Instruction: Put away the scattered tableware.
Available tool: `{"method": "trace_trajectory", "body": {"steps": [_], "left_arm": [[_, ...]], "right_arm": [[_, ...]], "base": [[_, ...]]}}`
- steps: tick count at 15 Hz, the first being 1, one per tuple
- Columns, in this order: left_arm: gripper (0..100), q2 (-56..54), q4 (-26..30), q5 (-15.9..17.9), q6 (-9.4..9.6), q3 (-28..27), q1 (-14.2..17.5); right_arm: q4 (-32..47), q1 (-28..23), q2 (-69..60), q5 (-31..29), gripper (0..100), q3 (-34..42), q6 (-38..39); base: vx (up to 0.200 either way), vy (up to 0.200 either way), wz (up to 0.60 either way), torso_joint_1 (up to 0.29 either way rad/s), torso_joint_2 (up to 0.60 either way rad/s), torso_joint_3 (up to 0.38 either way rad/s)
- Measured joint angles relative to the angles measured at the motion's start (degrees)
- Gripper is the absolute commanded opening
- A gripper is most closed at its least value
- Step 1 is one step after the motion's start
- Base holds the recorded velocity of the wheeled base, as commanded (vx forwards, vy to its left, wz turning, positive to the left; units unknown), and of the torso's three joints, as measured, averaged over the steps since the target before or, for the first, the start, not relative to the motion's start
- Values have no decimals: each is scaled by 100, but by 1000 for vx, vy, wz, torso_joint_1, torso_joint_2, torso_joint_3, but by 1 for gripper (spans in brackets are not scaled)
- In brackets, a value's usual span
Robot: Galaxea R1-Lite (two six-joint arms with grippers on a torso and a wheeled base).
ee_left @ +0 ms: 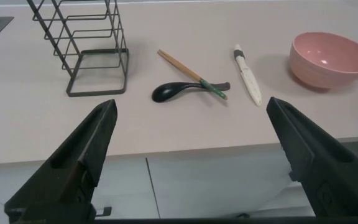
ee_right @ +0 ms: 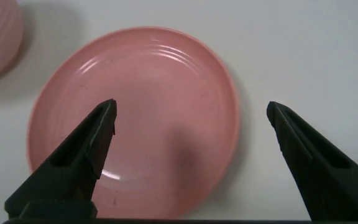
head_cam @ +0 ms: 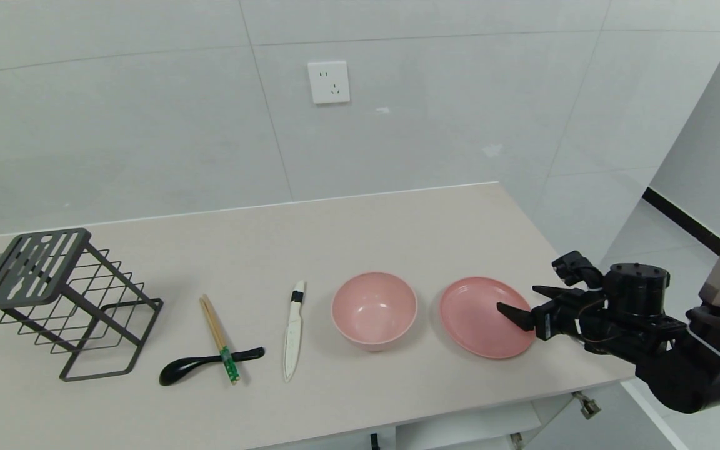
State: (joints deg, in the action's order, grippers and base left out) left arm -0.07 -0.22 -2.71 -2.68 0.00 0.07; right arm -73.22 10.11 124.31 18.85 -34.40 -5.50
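On the beige table (head_cam: 397, 231) lie, from left to right, a pair of wooden chopsticks (head_cam: 215, 328) crossing a black spoon (head_cam: 207, 362), a white knife (head_cam: 294, 330), a pink bowl (head_cam: 374, 309) and a pink plate (head_cam: 482, 317). My right gripper (head_cam: 518, 299) hangs open just above the plate's right edge; its wrist view has the plate (ee_right: 142, 93) between the spread fingers (ee_right: 73, 168), with the right gripper (ee_right: 191, 107) holding nothing. My left gripper (ee_left: 191, 104) is open and held off the table's front edge, facing the spoon (ee_left: 179, 90), chopsticks (ee_left: 182, 64), knife (ee_left: 247, 71) and bowl (ee_left: 328, 59).
A dark wire rack (head_cam: 66, 300) with a slotted top stands at the table's left end, seen as the rack (ee_left: 92, 43) from the left wrist. A wall socket (head_cam: 329, 81) sits on the tiled wall behind. The table's right edge runs close beside the plate.
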Motion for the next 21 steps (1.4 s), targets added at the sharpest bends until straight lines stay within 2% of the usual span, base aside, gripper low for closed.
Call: {"method": "trace_trajectory", "body": {"steps": [5, 14, 21], "left_arm": [[100, 0, 0, 0, 0, 0, -2], [100, 0, -2, 2, 0, 0, 0], [100, 0, 0, 2, 0, -2, -2]], "right_arm": [[4, 361, 232, -380, 100, 72, 257], [-18, 196, -72, -399, 100, 48, 272], [-18, -190, 61, -413, 100, 84, 266]], "base": [[0, 0, 0, 0, 0, 0], [0, 0, 0, 0, 0, 0], [0, 0, 0, 0, 0, 0]]}}
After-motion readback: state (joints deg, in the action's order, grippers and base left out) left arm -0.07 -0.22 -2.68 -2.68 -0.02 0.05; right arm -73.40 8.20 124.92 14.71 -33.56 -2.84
